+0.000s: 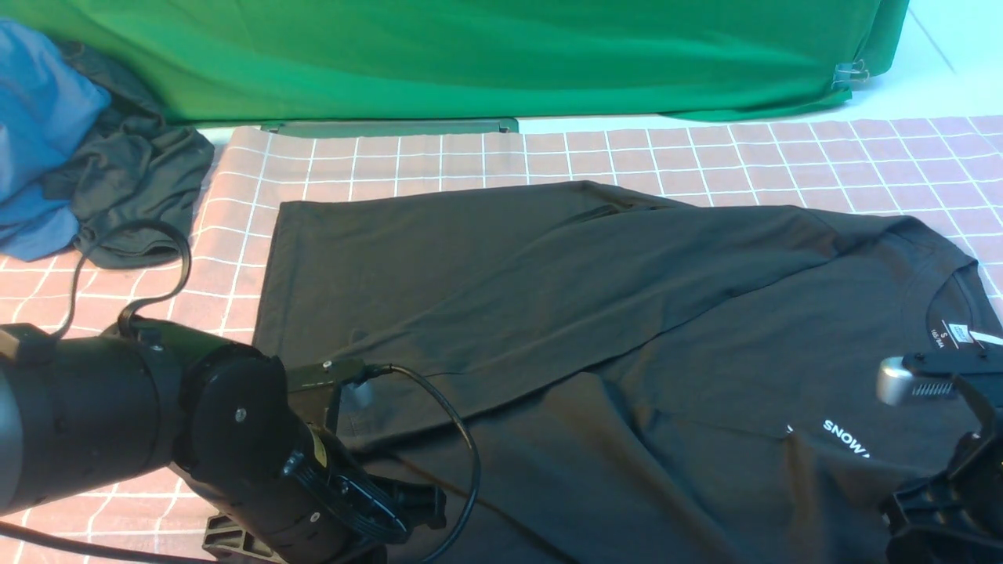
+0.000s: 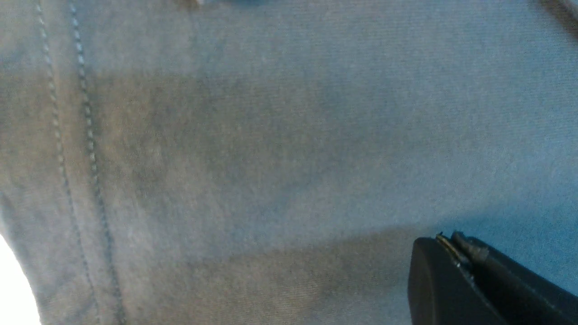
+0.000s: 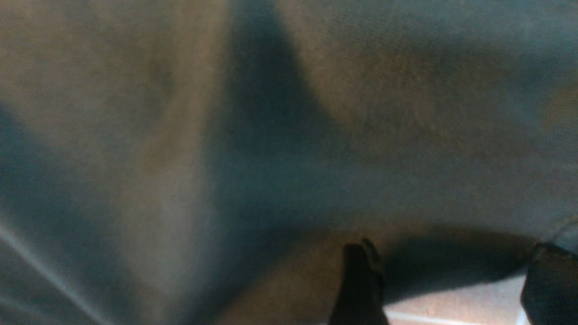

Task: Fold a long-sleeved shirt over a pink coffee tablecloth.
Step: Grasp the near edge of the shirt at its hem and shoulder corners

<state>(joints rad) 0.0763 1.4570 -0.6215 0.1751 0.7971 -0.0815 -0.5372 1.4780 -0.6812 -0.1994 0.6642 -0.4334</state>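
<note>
One dusty-pink tablecloth (image 1: pixel 486 157), crossed by a thin white grid of squares, covers the worktop. One black long-sleeved shirt (image 1: pixel 548 313) of fine-ribbed knit lies flat on it, with one part folded diagonally across. Two sets of jaws sit over its near side: the left jaws are closed, the right jaws spread apart.

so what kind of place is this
Likely a staged robot test setup, not a home: a green backdrop cloth hangs at the back, a pink grid tablecloth carries one black shirt, and spare garments sit heaped at the left.
</note>
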